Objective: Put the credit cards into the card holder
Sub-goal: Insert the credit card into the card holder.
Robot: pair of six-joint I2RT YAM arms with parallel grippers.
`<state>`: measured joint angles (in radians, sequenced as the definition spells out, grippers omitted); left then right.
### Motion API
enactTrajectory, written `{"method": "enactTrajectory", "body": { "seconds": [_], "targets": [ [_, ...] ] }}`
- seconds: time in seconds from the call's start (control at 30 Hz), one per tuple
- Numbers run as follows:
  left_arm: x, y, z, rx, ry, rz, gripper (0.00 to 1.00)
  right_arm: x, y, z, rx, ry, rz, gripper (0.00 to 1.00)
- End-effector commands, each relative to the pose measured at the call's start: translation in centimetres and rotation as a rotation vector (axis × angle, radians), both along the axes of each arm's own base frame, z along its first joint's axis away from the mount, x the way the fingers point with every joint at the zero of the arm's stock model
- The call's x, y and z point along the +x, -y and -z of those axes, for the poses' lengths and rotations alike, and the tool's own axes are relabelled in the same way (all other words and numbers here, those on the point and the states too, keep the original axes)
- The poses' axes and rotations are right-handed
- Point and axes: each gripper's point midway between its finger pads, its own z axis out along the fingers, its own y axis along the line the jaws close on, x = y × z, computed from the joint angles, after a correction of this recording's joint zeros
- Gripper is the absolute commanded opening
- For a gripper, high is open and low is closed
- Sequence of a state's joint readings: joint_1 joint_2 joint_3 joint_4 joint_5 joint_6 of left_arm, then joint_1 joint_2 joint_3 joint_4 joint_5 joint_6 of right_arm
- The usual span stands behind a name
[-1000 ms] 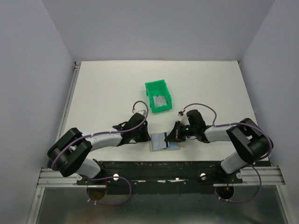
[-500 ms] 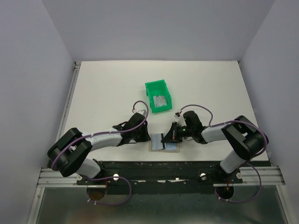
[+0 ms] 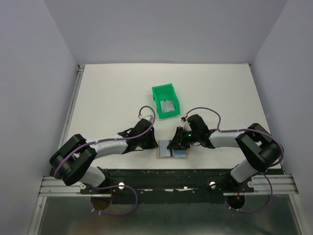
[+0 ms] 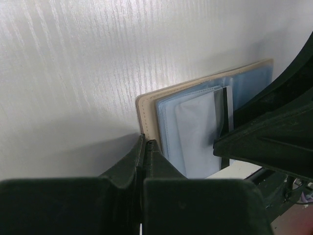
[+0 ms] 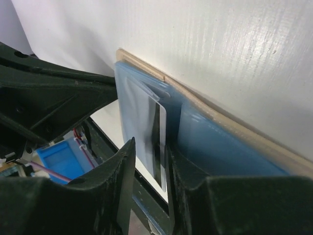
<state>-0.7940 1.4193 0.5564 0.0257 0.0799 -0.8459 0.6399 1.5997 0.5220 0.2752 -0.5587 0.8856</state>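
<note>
The card holder [image 3: 182, 153] is laid open on the table [image 3: 112, 98], close to its near edge and between the two arms. Its pale blue inside is turned upward, and its tan rim is seen all round.

The left gripper [image 3: 152, 143] is placed at the left edge of the holder. In the left wrist view its jaws are seen closed together, with the tips [image 4: 145, 147] set against the tan rim [image 4: 146, 115]. Whether the rim is pinched between them cannot be told.

The right gripper [image 3: 175, 145] is lowered over the middle of the holder. In the right wrist view a grey card [image 5: 144, 115] with a dark stripe is seen at a slant between its two fingers [image 5: 122, 166], and these jaws are opening. The far end of the card is tucked under the lip of a blue slot, while the rest is left outside it. The same card [image 4: 198, 132] is seen lying flat against the blue lining in the left wrist view.

A green bin [image 3: 162, 88] is set farther back on the table, well apart from the holder. A second card [image 3: 168, 107] is seen lying inside it.
</note>
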Motion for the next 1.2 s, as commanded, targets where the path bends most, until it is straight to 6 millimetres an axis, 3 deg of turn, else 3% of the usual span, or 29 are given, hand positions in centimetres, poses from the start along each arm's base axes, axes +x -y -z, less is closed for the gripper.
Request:
{"method": "enactTrajectory", "body": {
  "seconds": [0.0, 0.53, 0.83, 1.17],
  "targets": [
    [-0.7, 0.0, 0.3, -0.011, -0.007, 0.021, 0.0, 0.4, 1.8, 0.4, -0.15, 0.044, 0.013, 0.4],
    [-0.8, 0.0, 0.3, -0.015, -0.007, 0.022, 0.0, 0.6, 4.3, -0.4, -0.332, 0.061, -0.002, 0.45],
    [-1.9, 1.2, 0.1, -0.032, -0.018, 0.063, 0.0, 0.3, 4.0, 0.1, -0.321, 0.038, -0.014, 0.41],
    [-3.8, 3.6, 0.7, -0.055, -0.051, 0.109, 0.0, 0.6, 2.5, -0.9, -0.276, 0.042, -0.034, 0.41]
  ]
}}
